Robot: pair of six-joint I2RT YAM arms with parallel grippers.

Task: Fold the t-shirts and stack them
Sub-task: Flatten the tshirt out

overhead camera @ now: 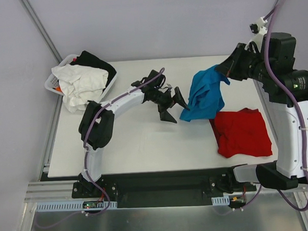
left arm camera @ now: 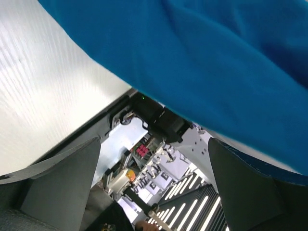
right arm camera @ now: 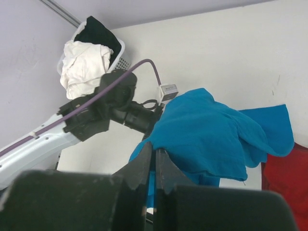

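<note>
upper right of top view: right gripper [overhead camera: 225, 68] clenched on blue t-shirt [overhead camera: 205, 94], hanging bunched; left gripper [overhead camera: 173, 106] spread wide beside its lower edge. red t-shirt [overhead camera: 242, 132] lies lower right. you risk pinching doubled layers, twisting the fold.

Note that both arms are built alike — white shell links between black joint housings. On the left arm [overhead camera: 123, 100] you see a purple cable [overhead camera: 141, 85] strapped along the links. The left gripper [overhead camera: 174, 107] carries broad, dark-grey wedge fingers [left arm camera: 62, 187]. The right arm [overhead camera: 290, 138] has a second purple cable [overhead camera: 284, 92] — and a small green light [overhead camera: 297, 85] on its black housing. Both bases [overhead camera: 88, 188] are black.
</note>
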